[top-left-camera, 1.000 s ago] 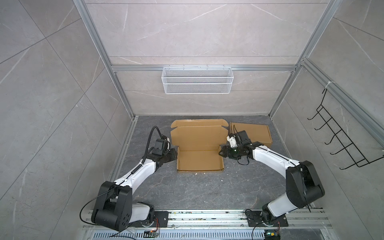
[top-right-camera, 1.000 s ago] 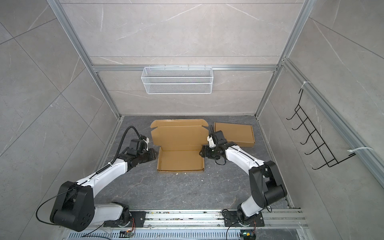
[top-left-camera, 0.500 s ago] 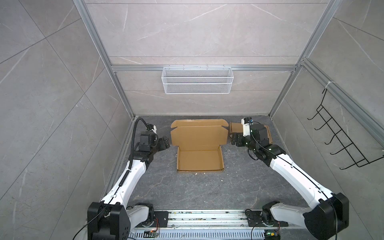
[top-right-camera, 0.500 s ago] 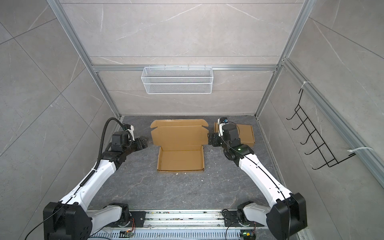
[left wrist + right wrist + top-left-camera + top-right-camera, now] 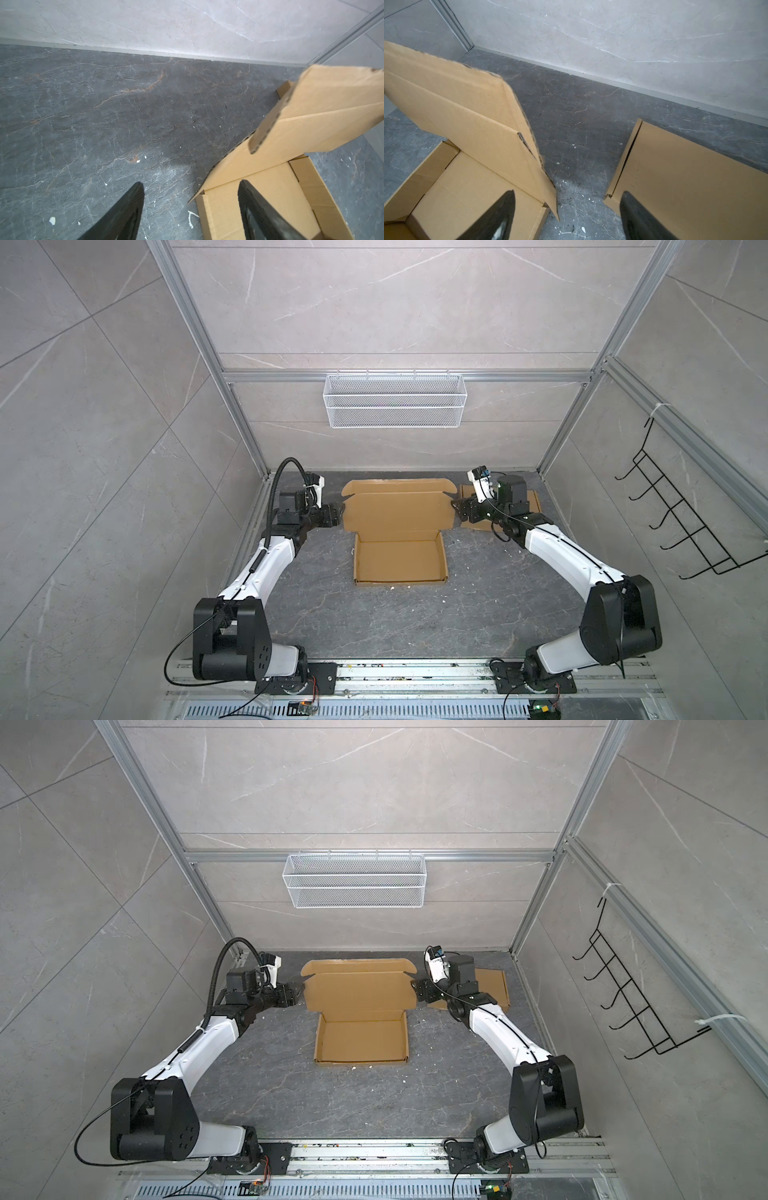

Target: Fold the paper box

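The brown corrugated cardboard mailer box (image 5: pixel 399 560) sits on the dark grey stone-patterned worktop (image 5: pixel 415 622), midway between its side edges and closer to its rear edge. Its tray looks formed: the low side and front walls stand up around the floor. The broad lid panel (image 5: pixel 397 510) rises tilted from the tray's rear wall, with its narrow tuck flap (image 5: pixel 395 486) along the top and small ears at both ends. By my reading, what remains is to turn in the ears, swing the lid down and tuck the flap.

The left hand (image 5: pixel 336 516) is just beside the lid's left end and the right hand (image 5: pixel 458 508) just beside its right end. Both have fingers (image 5: pixel 128 209) spread wide, gripping nothing. A second, closed cardboard box (image 5: pixel 695 176) lies near the worktop's rear right corner.

A second ago both hands were lower, against the tray's side walls. They have since pulled outward and come back in at the lid's ends.
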Robot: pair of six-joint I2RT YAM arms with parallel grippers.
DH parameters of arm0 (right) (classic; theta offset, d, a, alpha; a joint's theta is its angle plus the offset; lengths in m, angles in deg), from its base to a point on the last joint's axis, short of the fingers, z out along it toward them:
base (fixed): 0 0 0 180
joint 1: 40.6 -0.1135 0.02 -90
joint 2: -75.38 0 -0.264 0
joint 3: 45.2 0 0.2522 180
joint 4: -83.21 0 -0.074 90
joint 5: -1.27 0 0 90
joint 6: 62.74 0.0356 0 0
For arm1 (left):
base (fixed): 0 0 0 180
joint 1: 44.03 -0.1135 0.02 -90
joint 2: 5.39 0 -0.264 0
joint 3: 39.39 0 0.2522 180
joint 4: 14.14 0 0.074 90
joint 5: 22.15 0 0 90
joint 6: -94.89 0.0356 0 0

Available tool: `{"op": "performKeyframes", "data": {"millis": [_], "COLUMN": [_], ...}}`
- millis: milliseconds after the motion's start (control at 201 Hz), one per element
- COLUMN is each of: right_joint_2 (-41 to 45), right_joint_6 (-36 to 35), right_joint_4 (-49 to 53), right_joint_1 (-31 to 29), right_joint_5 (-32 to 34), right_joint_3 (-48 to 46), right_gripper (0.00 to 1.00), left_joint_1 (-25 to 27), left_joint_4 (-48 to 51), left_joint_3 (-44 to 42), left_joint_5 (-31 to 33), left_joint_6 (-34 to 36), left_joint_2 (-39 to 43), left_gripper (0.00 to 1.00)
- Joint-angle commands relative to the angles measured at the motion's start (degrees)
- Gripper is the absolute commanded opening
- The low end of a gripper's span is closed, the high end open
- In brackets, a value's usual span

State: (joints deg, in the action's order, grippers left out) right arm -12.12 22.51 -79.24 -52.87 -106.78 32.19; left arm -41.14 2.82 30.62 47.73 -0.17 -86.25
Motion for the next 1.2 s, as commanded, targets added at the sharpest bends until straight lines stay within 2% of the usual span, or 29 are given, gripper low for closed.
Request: {"op": "performKeyframes", "data": {"millis": [0,144,518,1000,1195], "right_joint_2": [-1.7,-4.2,-7.4,-8.1,-8.6], "right_joint_6": [-4.6,-6.0,-7.7,-6.9,-6.1], "right_joint_4": [3.3,5.0,8.4,8.1,7.6], "right_joint_1": [-0.1,-0.1,-0.1,-0.5,-1.4], "right_joint_5": [-7.2,-8.5,-11.5,-11.8,-11.6], "right_joint_3": [3.4,5.3,8.6,7.9,8.0], "right_gripper": [0.79,0.77,0.71,0.55,0.45], "left_joint_1": [-1.6,-1.8,-1.5,1.6,2.5], "left_joint_4": [-4.1,-3.9,-7.3,-15.0,-15.8], "left_joint_3": [2.0,3.2,3.0,-0.1,-0.8], "left_joint_5": [-7.1,-12.6,-17.1,-14.2,-12.3], "left_joint_6": [3.0,4.9,3.6,2.6,2.8], "left_joint_2": [-1.3,-4.1,-7.4,-8.0,-8.0], "left_gripper": [0.72,0.69,0.62,0.49,0.39]}}
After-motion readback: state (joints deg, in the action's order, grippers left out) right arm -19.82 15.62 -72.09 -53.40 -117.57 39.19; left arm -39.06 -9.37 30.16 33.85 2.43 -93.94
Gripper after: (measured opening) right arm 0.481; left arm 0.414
